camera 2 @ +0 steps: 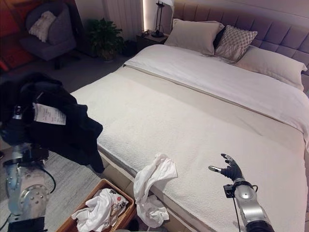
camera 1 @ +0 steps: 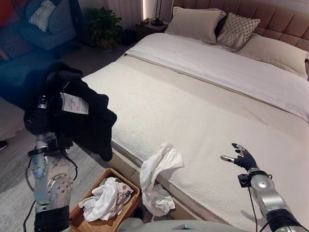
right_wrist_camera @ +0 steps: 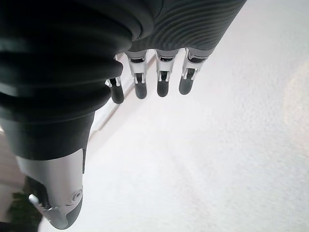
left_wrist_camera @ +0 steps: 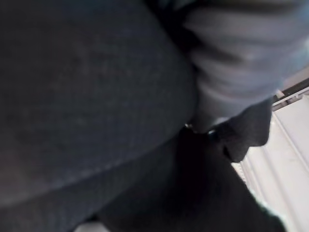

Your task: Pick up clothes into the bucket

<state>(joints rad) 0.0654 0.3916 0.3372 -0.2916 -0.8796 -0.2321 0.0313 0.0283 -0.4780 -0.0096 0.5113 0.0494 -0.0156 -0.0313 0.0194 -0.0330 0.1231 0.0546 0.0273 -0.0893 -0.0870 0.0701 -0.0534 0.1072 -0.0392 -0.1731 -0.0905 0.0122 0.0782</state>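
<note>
Left eye view: the left hand (camera 1: 41,121), fingers buried unseen, holds a black garment (camera 1: 87,118) at left; lower it squarely over the basket (camera 1: 126,186) bottom centre. Right hand (camera 1: 243,157) open, idle.

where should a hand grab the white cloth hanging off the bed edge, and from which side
Grip the bunched upper part of the white cloth lying on the bed, coming down from above. Its lower half hangs over the edge beside the basket, so a top pinch should lift it all.
</note>
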